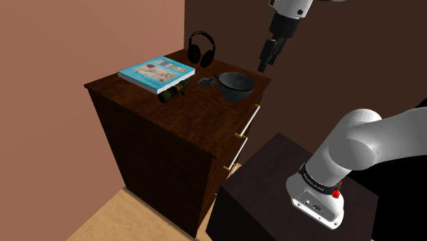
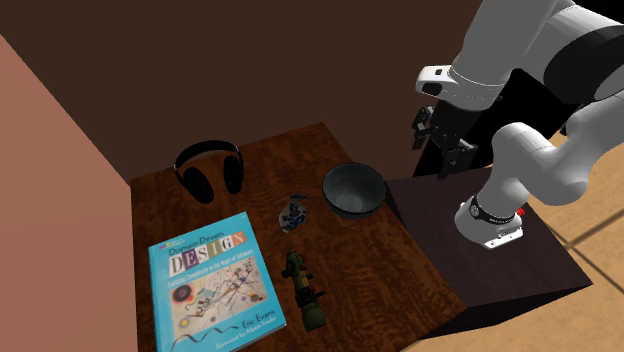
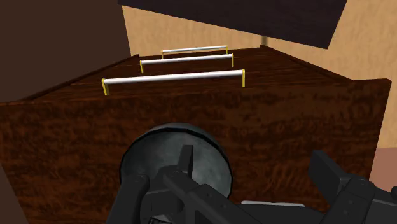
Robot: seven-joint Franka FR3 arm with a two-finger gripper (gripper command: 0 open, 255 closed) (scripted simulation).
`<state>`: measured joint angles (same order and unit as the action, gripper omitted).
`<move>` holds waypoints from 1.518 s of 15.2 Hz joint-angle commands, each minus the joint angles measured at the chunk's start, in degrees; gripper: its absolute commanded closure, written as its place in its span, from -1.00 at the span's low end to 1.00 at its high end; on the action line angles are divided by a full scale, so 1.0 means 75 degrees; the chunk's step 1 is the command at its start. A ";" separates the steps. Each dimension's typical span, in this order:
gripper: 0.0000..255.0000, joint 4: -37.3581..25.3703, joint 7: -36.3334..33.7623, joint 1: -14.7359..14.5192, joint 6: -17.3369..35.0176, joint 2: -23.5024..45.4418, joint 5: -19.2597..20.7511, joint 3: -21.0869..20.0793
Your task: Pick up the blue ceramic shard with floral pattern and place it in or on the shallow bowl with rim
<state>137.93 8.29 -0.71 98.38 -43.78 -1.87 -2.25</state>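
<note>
The gripper (image 1: 264,65) hangs in the air with its fingers spread and nothing between them, at the shoulder view's right of the bowl (image 1: 237,85). The shard (image 1: 205,81) lies on the dresser (image 1: 179,118), just beside the bowl at that view's left, apart from it, near the headphones (image 1: 202,48)

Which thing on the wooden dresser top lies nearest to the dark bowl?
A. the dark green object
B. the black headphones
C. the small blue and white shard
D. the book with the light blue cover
C. The small blue and white shard lies just beside the dark bowl, while the headphones, the book and the dark green object sit farther from it.
</note>
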 commanded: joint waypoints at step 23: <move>-1.00 -0.3587 0.4193 -0.0284 0.2542 0.6620 -0.0794 0.1302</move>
<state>113.03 38.32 -2.88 117.11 3.31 -7.19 7.53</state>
